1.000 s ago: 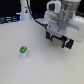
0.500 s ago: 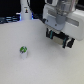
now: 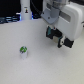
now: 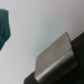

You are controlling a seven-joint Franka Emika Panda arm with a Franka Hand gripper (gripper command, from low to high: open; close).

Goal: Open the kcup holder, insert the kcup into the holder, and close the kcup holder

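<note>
Since a second ago the white robot arm's pincer [image 3: 59, 38] has shifted slightly toward the exterior view's left; the pod has not moved. The small stubby pod with a white side and green top [image 3: 23, 51] stands upright on the white surface [image 3: 45, 65], well apart from the pincer, with open room around it. The pincer is wide open. The black drawer unit is not visible.
</note>
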